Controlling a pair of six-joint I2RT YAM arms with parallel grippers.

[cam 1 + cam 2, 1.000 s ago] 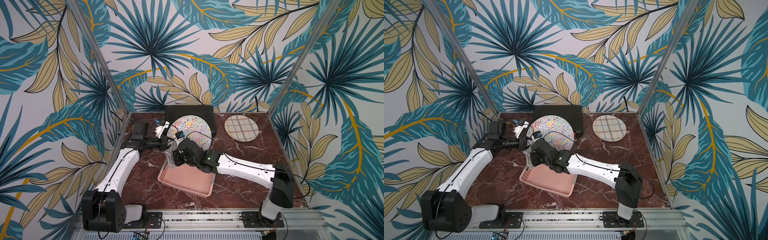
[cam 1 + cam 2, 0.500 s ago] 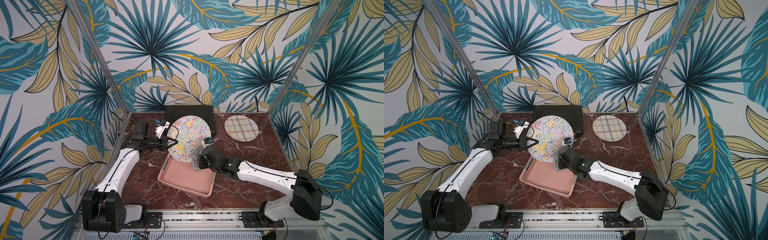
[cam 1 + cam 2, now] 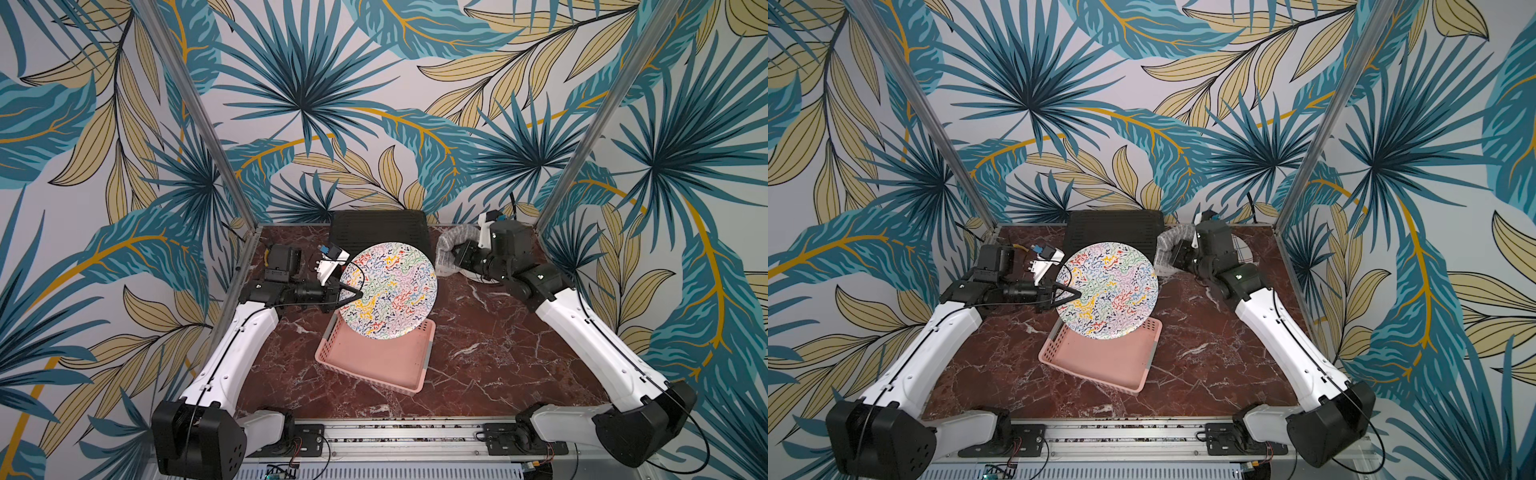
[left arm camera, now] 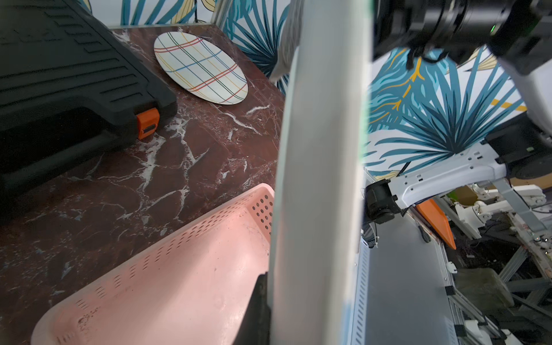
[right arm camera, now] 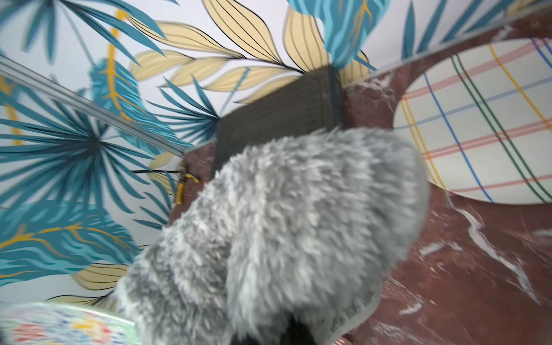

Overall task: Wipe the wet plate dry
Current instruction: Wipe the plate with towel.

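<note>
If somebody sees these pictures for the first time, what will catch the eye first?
The bright squiggle-patterned plate comes first. The left gripper holds it tilted on edge over the pink basket, in the middle of the scene. Next comes the fluffy grey cloth, clamped in the right gripper at the back, near a plaid plate lying flat.

plate [image 3: 388, 291] over basket [image 3: 374, 365]; case [image 3: 378, 228] behind plate; cloth [image 3: 449, 245] right of plate; second plate [image 4: 200, 67] beside case

Round plate [image 3: 388, 291], multicolour squiggles all over, tipped up steeply, held in the air by its rim. Fluffy grey cloth [image 3: 448, 248] bunched up just beside its far edge, pretty blurry close up.
</note>
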